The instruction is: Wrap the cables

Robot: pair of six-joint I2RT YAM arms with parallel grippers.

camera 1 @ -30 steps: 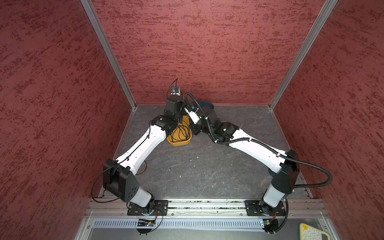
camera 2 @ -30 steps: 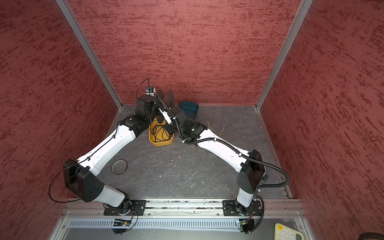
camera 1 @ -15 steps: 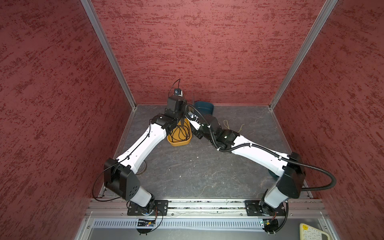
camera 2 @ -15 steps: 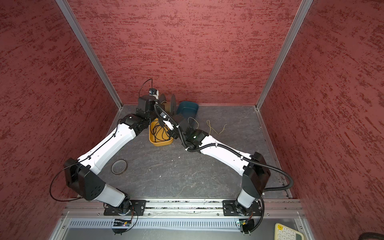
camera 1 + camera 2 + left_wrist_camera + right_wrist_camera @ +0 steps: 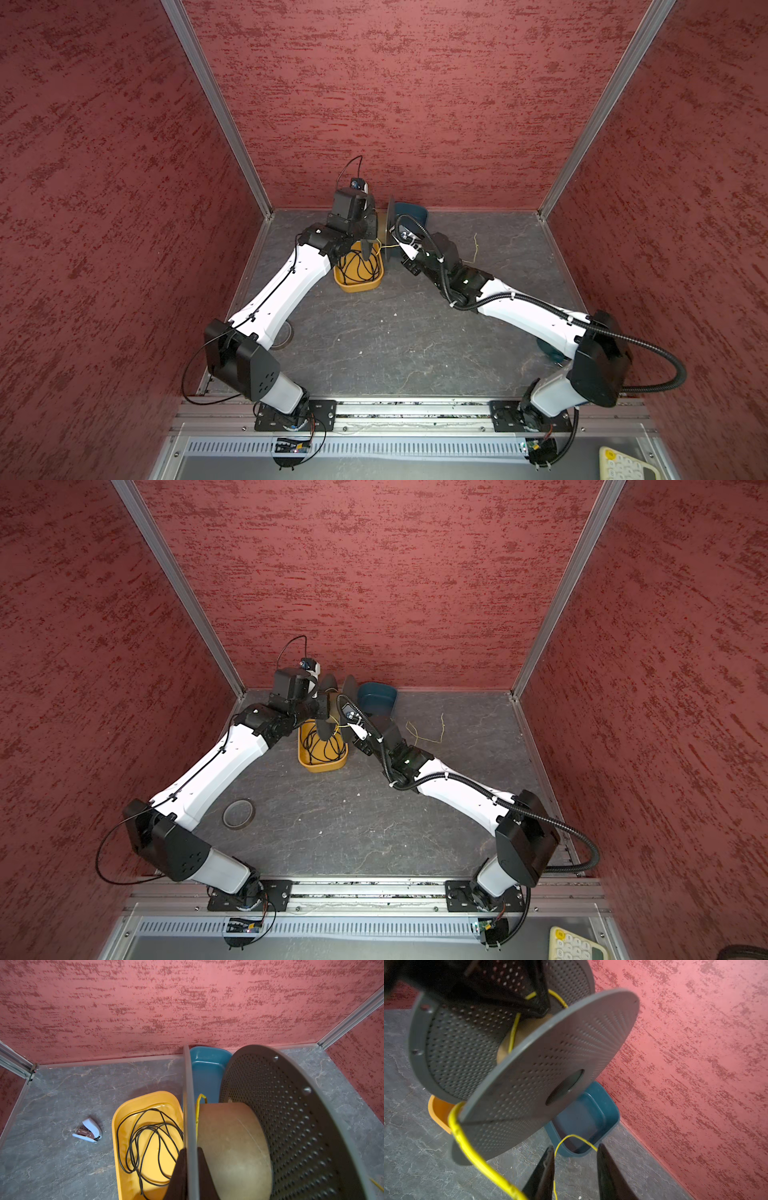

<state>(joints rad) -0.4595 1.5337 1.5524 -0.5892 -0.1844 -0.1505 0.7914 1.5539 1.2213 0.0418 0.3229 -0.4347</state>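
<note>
My left claw (image 5: pixel 190 1150) is pinched shut on one grey flange of the spool (image 5: pixel 232 1145), with a dark finger on each face of the disc. It holds the spool on edge near the back wall, between the yellow bin (image 5: pixel 124 1109) and the blue bin (image 5: pixel 207 1059). From my right wrist the spool appears clear of the table (image 5: pixel 353 812).

The yellow-green cable (image 5: pixel 481 1164) has a turn lying on the cardboard core, close against the flange I hold. It comes off over the rim of the other flange and runs toward my right wrist. A loose tail of it lies on the table beside my right arm in both top views.

My right claw (image 5: pixel 575 1147) sits just in front of the spool with its fingers partly apart. A thin loop of the cable arcs across the gap between them. I cannot tell whether it touches either pad, and nothing is clamped.

A black cord (image 5: pixel 145 1132) lies coiled in the yellow bin. A stapler (image 5: pixel 89 1130) lies on the table beside that bin, and a tape ring (image 5: pixel 239 814) lies near my left arm.
</note>
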